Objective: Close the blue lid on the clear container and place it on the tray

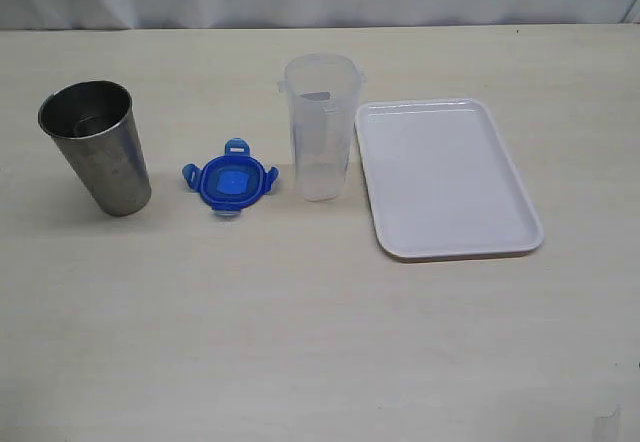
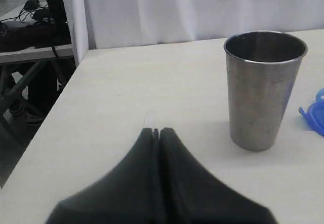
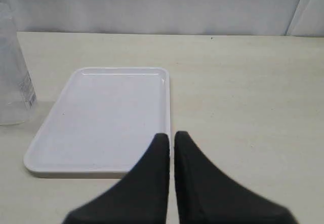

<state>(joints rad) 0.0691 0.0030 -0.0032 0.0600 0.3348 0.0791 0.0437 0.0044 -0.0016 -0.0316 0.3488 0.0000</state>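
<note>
The blue lid [image 1: 229, 182] lies flat on the table, left of the clear container [image 1: 319, 127], which stands upright and uncovered. Just right of the container lies the white tray [image 1: 445, 177], with nothing on it. No arm shows in the exterior view. In the left wrist view my left gripper [image 2: 156, 131] is shut and holds nothing; an edge of the blue lid [image 2: 316, 115] shows beyond a steel cup. My right gripper [image 3: 168, 135] is shut and holds nothing, near the tray [image 3: 101, 117]. A side of the clear container [image 3: 12, 82] shows past the tray.
A grey stainless steel cup [image 1: 95, 147] stands upright left of the lid, and the left wrist view shows this cup [image 2: 263, 89] close ahead. The table's left edge [image 2: 45, 122] drops off toward stands and cables. A white curtain runs along the table's far side.
</note>
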